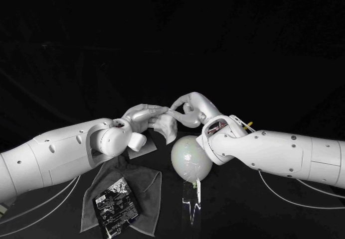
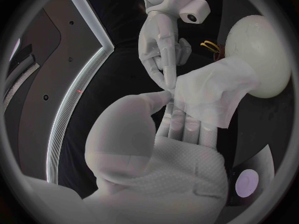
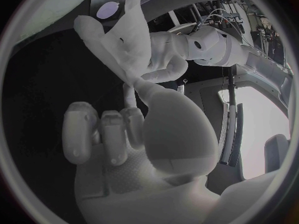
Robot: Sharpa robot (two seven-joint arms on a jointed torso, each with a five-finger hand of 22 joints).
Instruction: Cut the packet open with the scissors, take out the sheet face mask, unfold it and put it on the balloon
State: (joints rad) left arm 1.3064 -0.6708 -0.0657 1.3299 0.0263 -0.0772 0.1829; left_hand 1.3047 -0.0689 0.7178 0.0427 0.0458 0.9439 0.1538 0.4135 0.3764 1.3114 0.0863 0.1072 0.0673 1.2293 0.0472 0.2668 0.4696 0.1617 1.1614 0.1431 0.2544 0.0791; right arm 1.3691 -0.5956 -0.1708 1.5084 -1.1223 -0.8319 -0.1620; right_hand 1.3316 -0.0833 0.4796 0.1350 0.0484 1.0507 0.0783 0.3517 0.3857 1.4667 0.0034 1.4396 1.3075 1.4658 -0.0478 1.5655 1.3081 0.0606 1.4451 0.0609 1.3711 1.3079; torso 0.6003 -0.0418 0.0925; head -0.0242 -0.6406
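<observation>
- Left hand (image 1: 147, 117): thumb and fingers pinch one edge of the sheet face mask (image 1: 168, 130).
- Right hand (image 1: 188, 109): fingertips pinch the same mask, close against the left hand's fingers.
- Mask: still partly folded, held off the table just above the balloon (image 1: 190, 158).
- Packet (image 1: 115, 205): lies on a grey cloth (image 1: 142, 183) near the balloon.

- This is a robot lab or test studio: a creased black cloth backdrop (image 1: 172, 45) hangs behind the left hand (image 1: 147, 117) and the right hand (image 1: 188, 107).
- The black table (image 1: 287, 224) lies below both hands.
- White cables (image 1: 281, 195) trail loose under the arms.
- Beyond the right hand are bundled wiring and rack gear (image 3: 233, 7), with an upright pole (image 3: 231, 114) near them.
- Beyond the left hand, a lit strip (image 2: 87, 79) edges a dark panel.
</observation>
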